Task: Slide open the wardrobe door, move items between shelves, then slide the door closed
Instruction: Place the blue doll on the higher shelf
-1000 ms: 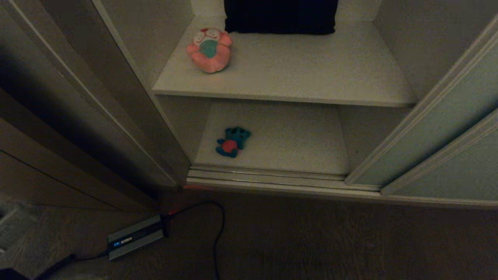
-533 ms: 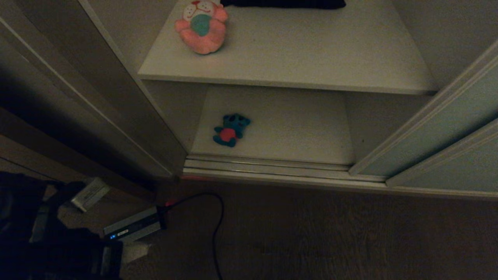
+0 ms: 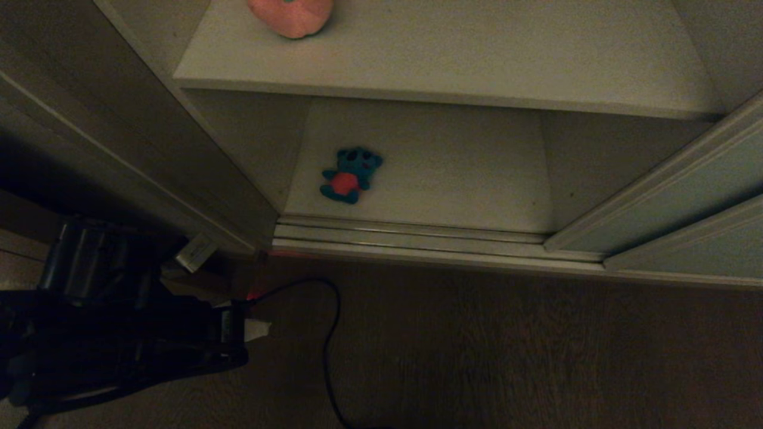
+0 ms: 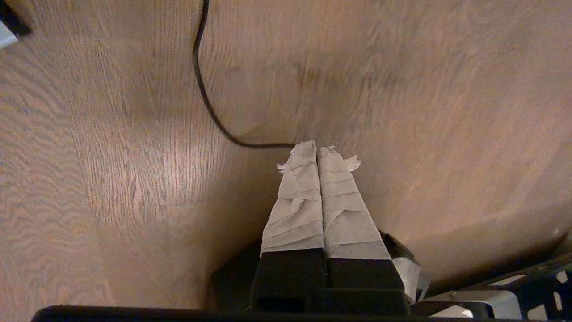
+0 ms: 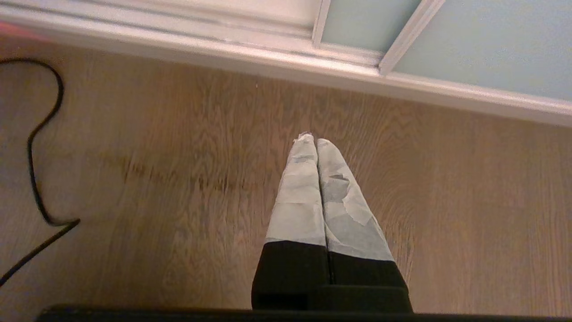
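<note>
The sliding wardrobe door (image 3: pixel 673 196) stood pushed aside at about 3 o'clock in the head view, so the inside of the wardrobe was open to see. The small teal plush toy (image 3: pixel 349 174) with the red-pink belly lay on its back on the lower shelf (image 3: pixel 453 173), near the left inner wall and a little behind the ribbed floor track (image 3: pixel 417 238). The pink plush toy (image 3: pixel 291 16) sat on the upper shelf (image 3: pixel 477 53) at about 11 o'clock, and only its lower part was inside the picture.

The left gripper (image 4: pixel 317 151) hung over the wooden floor (image 3: pixel 506 351) at about 8 o'clock in the head view, in front of the wardrobe and well apart from both toys. Its two tape-wrapped fingers (image 4: pixel 297 201) were pressed together and held nothing. A black cable (image 4: pixel 210 103) lay on the floor just beyond the fingertips.

The right gripper (image 5: pixel 311 139) appeared only in the right wrist view. It was also above the floor, near the bottom rail of the wardrobe. Its taped fingers (image 5: pixel 301 197) were pressed together with nothing between them. The pale grey-green panel of the door was visible beyond it.
</note>
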{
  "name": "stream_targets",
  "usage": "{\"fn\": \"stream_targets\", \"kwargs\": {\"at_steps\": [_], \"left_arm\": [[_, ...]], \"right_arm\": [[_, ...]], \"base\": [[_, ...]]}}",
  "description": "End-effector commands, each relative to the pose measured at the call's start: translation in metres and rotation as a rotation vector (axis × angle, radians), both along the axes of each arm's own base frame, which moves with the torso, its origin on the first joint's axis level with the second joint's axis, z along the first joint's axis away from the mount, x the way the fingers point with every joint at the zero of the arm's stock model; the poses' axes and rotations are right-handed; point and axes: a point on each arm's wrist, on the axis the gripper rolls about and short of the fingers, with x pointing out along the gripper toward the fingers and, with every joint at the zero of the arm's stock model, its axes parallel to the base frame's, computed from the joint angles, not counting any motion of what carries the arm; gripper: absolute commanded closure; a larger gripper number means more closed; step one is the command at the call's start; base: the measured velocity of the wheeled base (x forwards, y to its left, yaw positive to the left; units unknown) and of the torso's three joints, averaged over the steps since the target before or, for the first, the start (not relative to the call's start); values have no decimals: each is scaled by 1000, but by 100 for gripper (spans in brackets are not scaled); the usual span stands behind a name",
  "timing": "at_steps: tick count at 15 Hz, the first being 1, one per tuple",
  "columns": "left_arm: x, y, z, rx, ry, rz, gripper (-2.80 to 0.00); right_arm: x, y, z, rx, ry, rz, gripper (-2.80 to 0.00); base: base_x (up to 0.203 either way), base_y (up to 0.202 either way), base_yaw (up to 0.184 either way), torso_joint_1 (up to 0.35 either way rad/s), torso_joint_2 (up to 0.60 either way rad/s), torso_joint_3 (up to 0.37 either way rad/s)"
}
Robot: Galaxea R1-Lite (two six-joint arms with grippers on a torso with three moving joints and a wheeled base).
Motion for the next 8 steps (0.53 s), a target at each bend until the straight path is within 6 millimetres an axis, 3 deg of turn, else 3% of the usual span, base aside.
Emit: {"fn": "stream_targets", "kwargs": {"at_steps": [1, 8], "left_arm": [[1, 0, -3, 3, 17, 0, 0], [4, -2, -2, 0, 12, -3, 0]], "right_arm": [[0, 0, -1, 0, 4, 0, 0], [0, 0, -1, 0, 4, 0, 0]], "base": [[0, 0, 0, 2, 5, -198], [0, 0, 0, 6, 2, -198]]}}
